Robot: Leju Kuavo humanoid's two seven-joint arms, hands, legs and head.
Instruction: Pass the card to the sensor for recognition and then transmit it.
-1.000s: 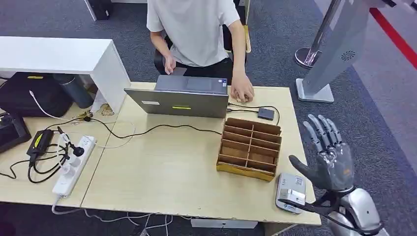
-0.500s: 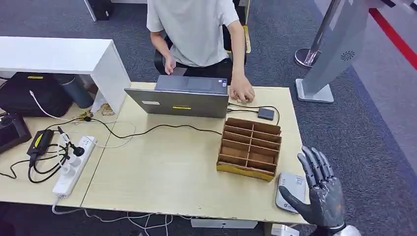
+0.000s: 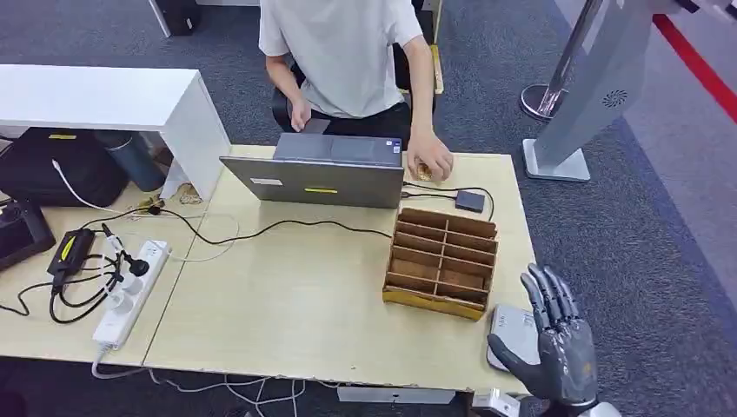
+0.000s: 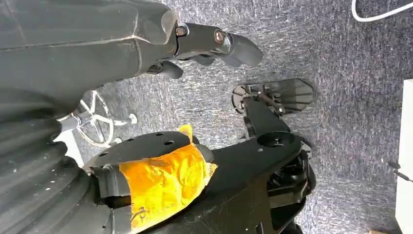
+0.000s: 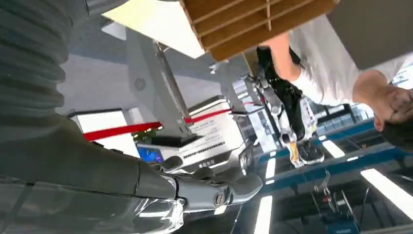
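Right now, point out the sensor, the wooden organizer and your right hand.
sensor [image 3: 513, 330], head view, bare top face.
wooden organizer [image 3: 443, 261], head view, centre dividers.
right hand [image 3: 563, 352], head view, back of the palm.

Head cam sits high, facing forward and down over the desk [image 3: 287, 304]. Left wrist cam looks down at carpet, close behind its hand [image 4: 214, 44]. Right wrist cam — tilted upward past the wooden organizer [image 5: 243, 19] — shares organizer [image 3: 443, 261] w/ head view.
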